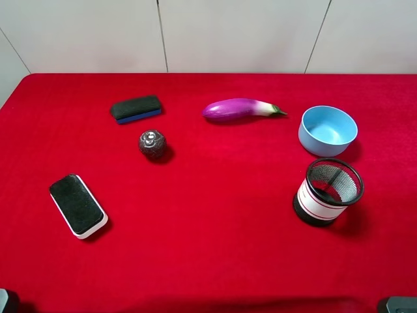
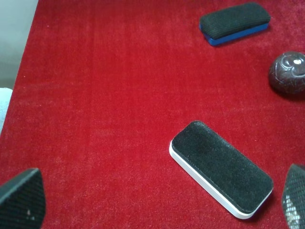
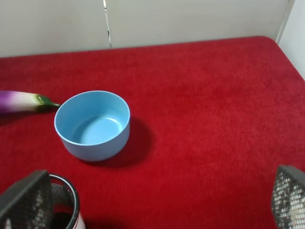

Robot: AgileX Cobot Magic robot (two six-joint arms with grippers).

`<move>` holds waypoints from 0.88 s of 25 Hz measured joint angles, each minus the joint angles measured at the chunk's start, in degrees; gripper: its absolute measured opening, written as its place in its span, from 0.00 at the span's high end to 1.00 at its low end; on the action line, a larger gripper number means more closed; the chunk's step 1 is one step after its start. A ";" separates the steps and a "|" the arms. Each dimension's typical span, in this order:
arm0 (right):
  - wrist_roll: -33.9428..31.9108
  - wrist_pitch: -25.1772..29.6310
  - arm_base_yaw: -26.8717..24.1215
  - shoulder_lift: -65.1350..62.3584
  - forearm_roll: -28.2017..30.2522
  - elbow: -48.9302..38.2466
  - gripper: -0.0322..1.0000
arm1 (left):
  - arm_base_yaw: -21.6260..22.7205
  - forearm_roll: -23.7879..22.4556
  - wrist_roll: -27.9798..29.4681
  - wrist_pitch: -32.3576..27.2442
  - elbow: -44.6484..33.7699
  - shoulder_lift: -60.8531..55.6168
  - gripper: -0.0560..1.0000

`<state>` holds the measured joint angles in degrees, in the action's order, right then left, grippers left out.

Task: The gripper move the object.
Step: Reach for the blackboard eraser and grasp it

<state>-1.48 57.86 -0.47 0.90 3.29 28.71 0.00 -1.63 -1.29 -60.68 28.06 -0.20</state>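
Note:
The object, a small eraser with black felt top and blue base [image 1: 136,108], lies at the back left of the red table; it also shows in the left wrist view [image 2: 234,22]. My left gripper [image 2: 159,191] is open and empty, well above the table's front left, with its fingers [image 2: 21,198] wide apart and the larger white-based eraser [image 2: 221,167] between them and the object. My right gripper [image 3: 157,191] is open and empty at the front right, far from the object. In the high view only bits of both arms show at the bottom corners.
A larger black eraser with white base [image 1: 78,205] lies front left. A dark patterned ball [image 1: 152,144] sits just in front of the object. A purple eggplant [image 1: 240,109], a blue bowl [image 1: 328,130] and a mesh cup [image 1: 327,192] stand on the right.

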 joint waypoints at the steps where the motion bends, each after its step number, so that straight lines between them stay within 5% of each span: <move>1: 0.00 0.00 0.00 0.00 0.00 0.00 0.30 | 0.00 0.00 0.00 0.00 0.00 0.00 0.01; 22: 0.00 0.00 0.00 0.00 0.04 0.00 0.30 | 0.00 0.00 0.00 0.00 0.00 0.00 0.01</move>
<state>-1.48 57.86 -0.47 0.90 3.33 28.71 0.00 -1.63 -1.29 -60.68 28.06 -0.20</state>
